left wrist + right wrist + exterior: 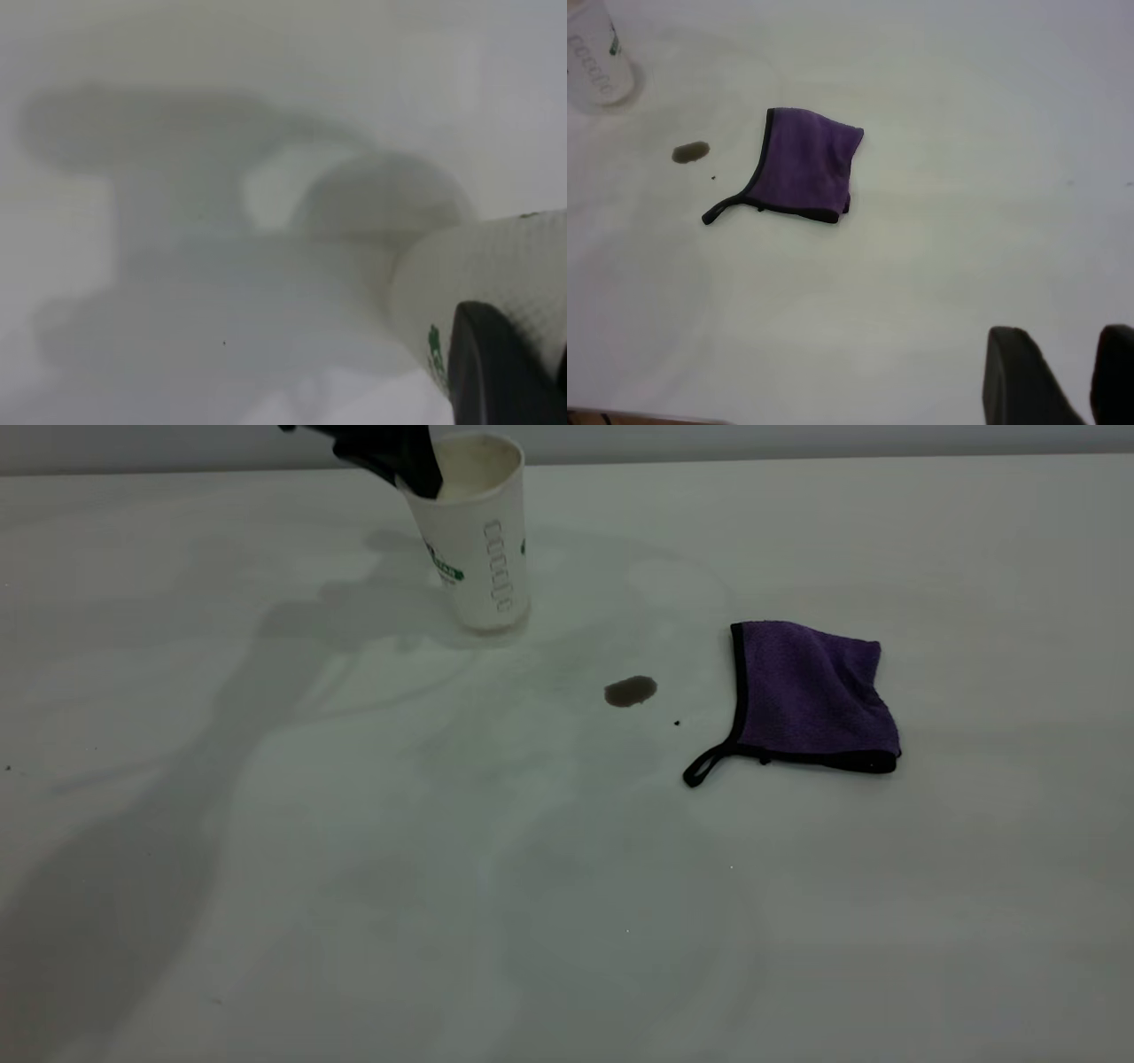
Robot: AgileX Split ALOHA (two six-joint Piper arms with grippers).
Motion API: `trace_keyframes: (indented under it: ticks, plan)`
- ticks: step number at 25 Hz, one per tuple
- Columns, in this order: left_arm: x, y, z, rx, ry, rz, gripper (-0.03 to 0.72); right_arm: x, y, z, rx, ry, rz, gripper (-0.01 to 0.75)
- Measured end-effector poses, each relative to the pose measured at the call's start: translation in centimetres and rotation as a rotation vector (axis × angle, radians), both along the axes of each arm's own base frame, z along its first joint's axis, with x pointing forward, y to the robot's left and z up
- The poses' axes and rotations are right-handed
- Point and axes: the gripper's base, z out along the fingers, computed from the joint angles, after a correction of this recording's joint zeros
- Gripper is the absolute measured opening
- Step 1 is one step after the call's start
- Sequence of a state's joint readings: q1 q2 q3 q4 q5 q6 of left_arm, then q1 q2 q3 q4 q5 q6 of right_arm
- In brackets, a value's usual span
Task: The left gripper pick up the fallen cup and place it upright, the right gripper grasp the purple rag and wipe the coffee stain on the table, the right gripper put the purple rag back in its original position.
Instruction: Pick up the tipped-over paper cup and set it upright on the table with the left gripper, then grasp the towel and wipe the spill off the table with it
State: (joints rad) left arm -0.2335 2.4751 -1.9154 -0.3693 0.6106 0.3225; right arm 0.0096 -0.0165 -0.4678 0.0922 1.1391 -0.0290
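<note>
The cup (483, 558) is held at the far middle-left of the table (532, 921), mouth up and leaning slightly. My left gripper (415, 471) is shut on its rim from above-left; one black finger (496, 367) lies against the cup's wall (505, 266) in the left wrist view. The coffee stain (631, 690) lies right of and nearer than the cup. The purple rag (811, 691) lies flat to the stain's right, loop toward the front. My right gripper (1063, 341) is open and empty, well away from the rag (806, 164), and out of the exterior view.
A tiny black speck (677, 723) lies between the stain and the rag's loop. The right wrist view also shows the stain (690, 152) and the cup's base (594, 62). The left arm's shadow falls across the table's left side.
</note>
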Motion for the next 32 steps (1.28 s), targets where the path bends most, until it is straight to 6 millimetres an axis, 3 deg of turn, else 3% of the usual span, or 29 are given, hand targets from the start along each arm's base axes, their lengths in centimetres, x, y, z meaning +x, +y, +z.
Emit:
trace_keyframes:
  ticks: [2,5,8,11,13,18,21,24,27,32]
  plan:
    - [0.0,0.0,-0.4,-0.002,0.005,0.003,0.089,0.0,0.0,0.0,0.0,0.0,0.0,0.238]
    - [0.0,-0.1,-0.5,-0.005,-0.001,-0.007,0.21,0.0,0.0,0.0,0.0,0.0,0.0,0.238]
    - [0.1,-0.1,0.2,0.0,-0.028,-0.044,0.421,0.0,0.0,0.0,0.0,0.0,0.0,0.238]
    - [0.0,-0.1,2.6,0.005,-0.071,-0.094,0.64,0.0,0.0,0.0,0.0,0.0,0.0,0.238]
    - [-0.4,-0.2,5.8,0.002,-0.104,-0.129,0.696,0.0,0.0,0.0,0.0,0.0,0.0,0.238]
    - [-3.0,0.4,15.6,0.025,-0.214,-0.215,0.691,0.0,0.0,0.0,0.0,0.0,0.0,0.238]
    - [-6.0,1.5,21.9,0.074,-0.26,-0.249,0.666,0.0,0.0,0.0,0.0,0.0,0.0,0.238]
    - [-9.7,2.8,27.1,0.121,-0.268,-0.233,0.641,0.0,0.0,0.0,0.0,0.0,0.0,0.238]
    - [-13.3,4.4,30.9,0.185,-0.252,-0.184,0.621,0.0,0.0,0.0,0.0,0.0,0.0,0.238]
    - [-17.4,6.8,35.2,0.28,-0.346,-0.046,0.607,0.0,0.0,0.0,0.0,0.001,0.0,0.238]
